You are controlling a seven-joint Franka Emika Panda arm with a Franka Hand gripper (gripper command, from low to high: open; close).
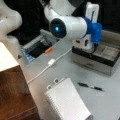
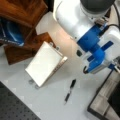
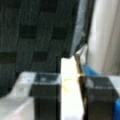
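Observation:
In the wrist view my gripper [image 3: 72,100] is shut on the edge of the grey case's lid, between the two black fingers [image 3: 46,97]. Behind it are a dark woven surface and a pale upright wall at the right. In a front view the gripper [image 1: 86,47] hangs under the blue wrist mount [image 1: 94,30], just over the near rim of a grey compartment tray [image 1: 105,65]. In a front view the same blue mount [image 2: 96,53] sits above the tray's corner [image 2: 101,106]; the fingertips there are hidden.
A white spiral notebook [image 1: 67,102] [image 2: 45,63] and a black pen [image 1: 90,86] [image 2: 70,91] lie on the grey table. A white cable with an adapter [image 1: 51,62] runs past an orange item [image 1: 48,50] and an open grey case [image 1: 37,47]. A wooden box [image 1: 12,95] [image 2: 22,15] stands at the side.

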